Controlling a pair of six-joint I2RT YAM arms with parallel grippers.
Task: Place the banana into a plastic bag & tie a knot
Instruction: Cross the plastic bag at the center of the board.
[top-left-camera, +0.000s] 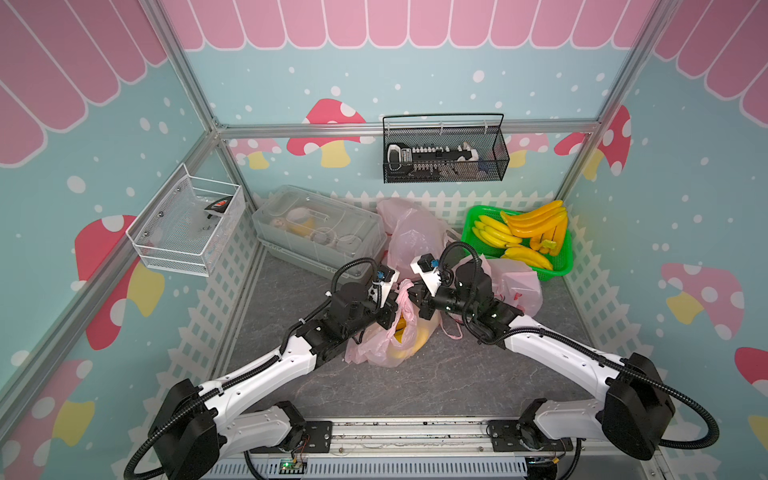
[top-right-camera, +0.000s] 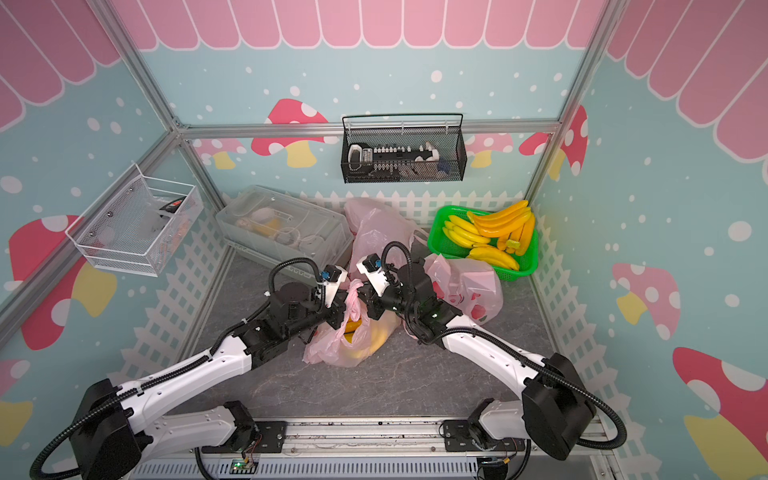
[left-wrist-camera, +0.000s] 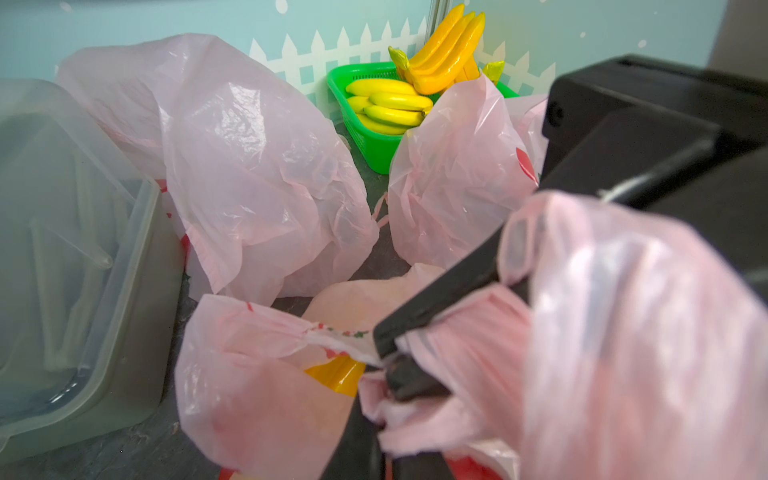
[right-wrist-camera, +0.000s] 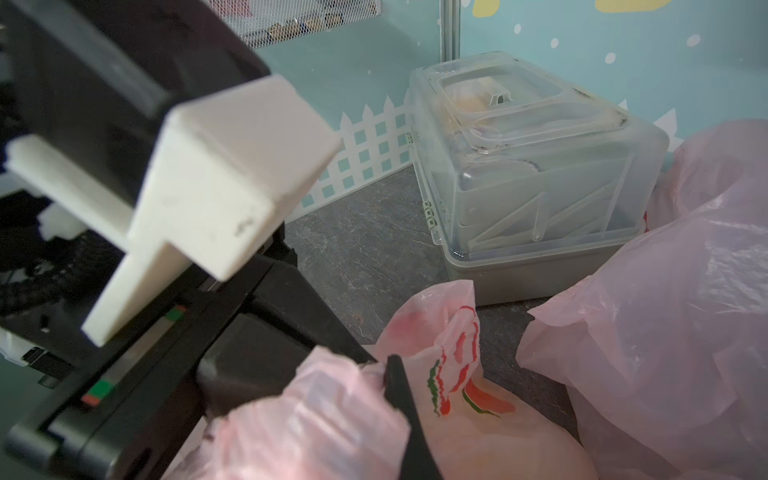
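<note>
A pink plastic bag (top-left-camera: 390, 345) (top-right-camera: 345, 349) lies on the grey floor in the middle, between both arms. A yellow banana (top-left-camera: 401, 326) (left-wrist-camera: 337, 375) sits inside it and shows through the mouth. My left gripper (top-left-camera: 392, 309) (left-wrist-camera: 386, 419) is shut on a bunched handle of the bag (left-wrist-camera: 432, 419). My right gripper (top-left-camera: 415, 296) (right-wrist-camera: 384, 370) is shut on the other handle (right-wrist-camera: 316, 415), which drapes over it and hides one finger. The two grippers nearly touch above the bag's mouth, and the handles rise in a twisted strip (top-left-camera: 404, 291) between them.
A green basket (top-left-camera: 559, 272) of bananas stands at the back right. Two other pink bags (top-left-camera: 415, 237) (top-left-camera: 517, 286) lie behind the arms. A clear lidded box (top-left-camera: 291, 199) sits at the back left. A black wire basket (top-left-camera: 444, 176) and a white one (top-left-camera: 174, 249) hang on the walls.
</note>
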